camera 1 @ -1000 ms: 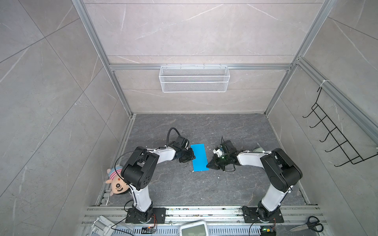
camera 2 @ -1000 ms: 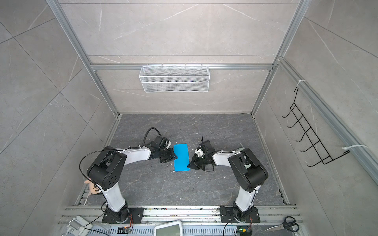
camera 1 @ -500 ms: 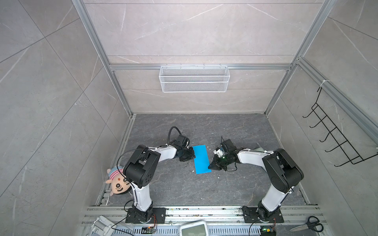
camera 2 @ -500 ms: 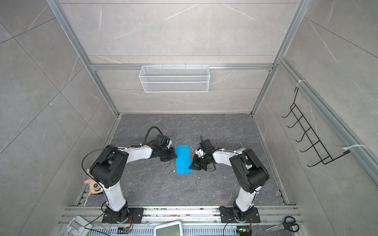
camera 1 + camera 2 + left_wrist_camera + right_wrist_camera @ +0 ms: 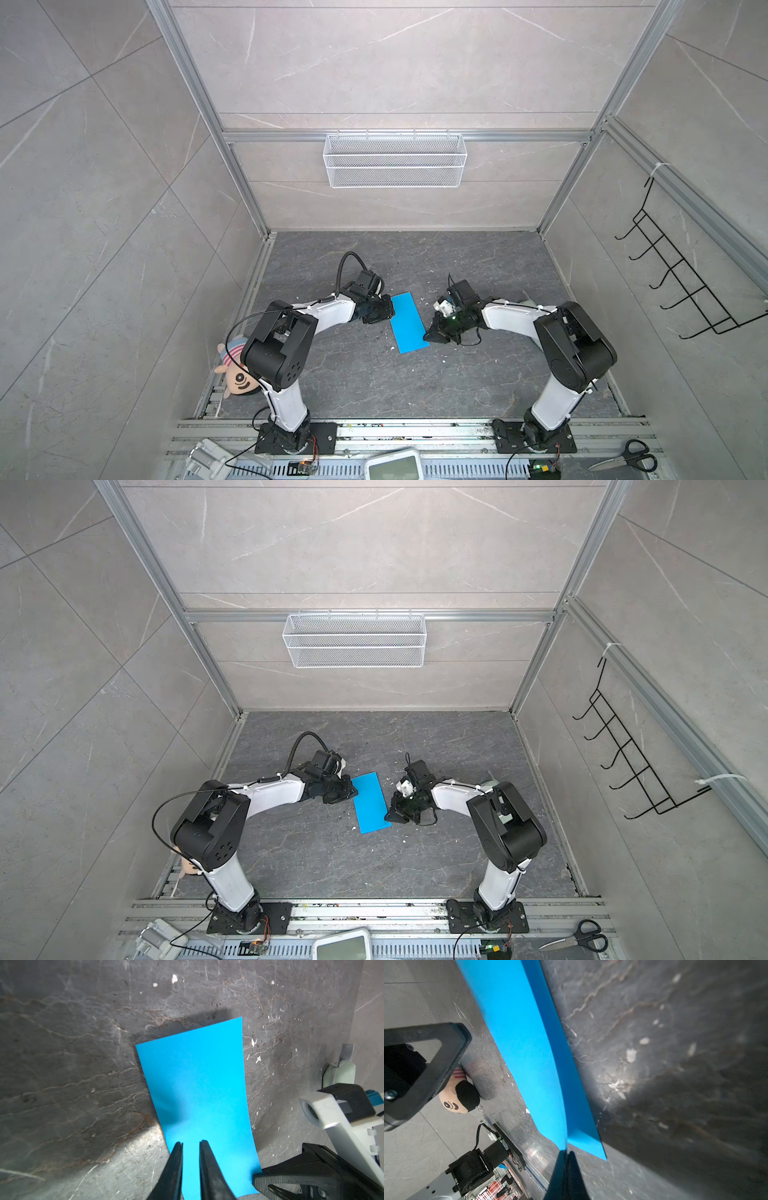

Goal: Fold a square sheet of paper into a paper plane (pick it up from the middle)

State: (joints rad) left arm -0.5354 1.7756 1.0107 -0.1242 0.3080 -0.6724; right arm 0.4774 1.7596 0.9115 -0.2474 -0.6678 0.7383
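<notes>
Sky-blue, thin and matt, the paper sheet [image 5: 409, 322] lies as a long narrow rectangle on the dark grey, veined stone-look table [image 5: 374, 386], just below the middle of both top views. It looks doubled over. In the right wrist view a paler upper layer [image 5: 525, 1043] stands slightly off a darker one beneath.

The left gripper [image 5: 191, 1145] sits at the lower centre of its wrist view. Its black tapered fingers [image 5: 204, 1147] stand a narrow gap apart with blue showing between them. They rest on the sheet and grip nothing, probably to pin the slippery paper against the smooth slab.

The right gripper [image 5: 566, 1153] is closed at the lower centre of its own view. Its tips meet the edge of the upper layer and seem to nip it. That is likely a hold for steering the flap while the other side stays anchored.

In a top view the two grippers sit on opposite long edges, left [image 5: 347, 789] higher and right [image 5: 388, 814] lower, which would keep the limp sheet from twisting. White crumbs [image 5: 174, 978] speckle the stone.
</notes>
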